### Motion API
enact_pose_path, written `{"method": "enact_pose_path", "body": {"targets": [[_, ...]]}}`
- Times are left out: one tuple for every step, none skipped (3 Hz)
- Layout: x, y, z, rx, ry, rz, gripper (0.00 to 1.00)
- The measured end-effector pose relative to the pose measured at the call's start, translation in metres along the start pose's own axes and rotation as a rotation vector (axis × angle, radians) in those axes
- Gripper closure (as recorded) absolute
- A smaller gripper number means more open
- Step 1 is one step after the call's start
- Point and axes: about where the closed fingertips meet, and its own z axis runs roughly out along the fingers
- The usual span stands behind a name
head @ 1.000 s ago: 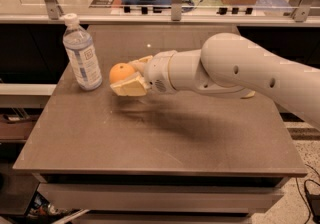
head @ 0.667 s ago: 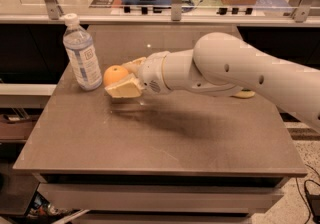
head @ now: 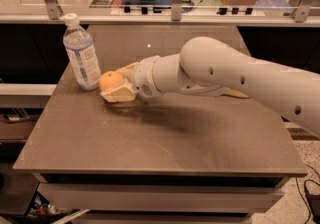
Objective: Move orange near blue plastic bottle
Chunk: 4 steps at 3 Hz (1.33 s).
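The orange [head: 109, 80] sits between the pale fingers of my gripper [head: 116, 84], low over the brown table [head: 150, 133] near its left side. The gripper is shut on the orange; one finger [head: 119, 93] runs under it and the other passes behind it. The blue plastic bottle [head: 81, 54], clear with a white cap and pale label, stands upright just left of the orange, a small gap away. My white arm [head: 225, 70] reaches in from the right.
A yellowish object [head: 235, 94] pokes out from behind my arm at the right. A glass-railed ledge [head: 175, 18] runs along the back. The table's left edge lies just beyond the bottle.
My gripper has carried the orange further left and lower, closer to the bottle and the table top.
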Motion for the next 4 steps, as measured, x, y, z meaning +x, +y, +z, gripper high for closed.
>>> {"method": "enact_pose_path", "body": {"targets": [[-0.0025, 0.0018, 0.0000, -0.002, -0.001, -0.004, 0.82], [-0.0045, 0.0033, 0.0004, -0.003, -0.002, -0.008, 0.59], [-0.0066, 0.0048, 0.0005, -0.004, -0.002, -0.012, 0.36], [-0.0086, 0.0063, 0.0007, -0.006, -0.003, -0.016, 0.12]]}}
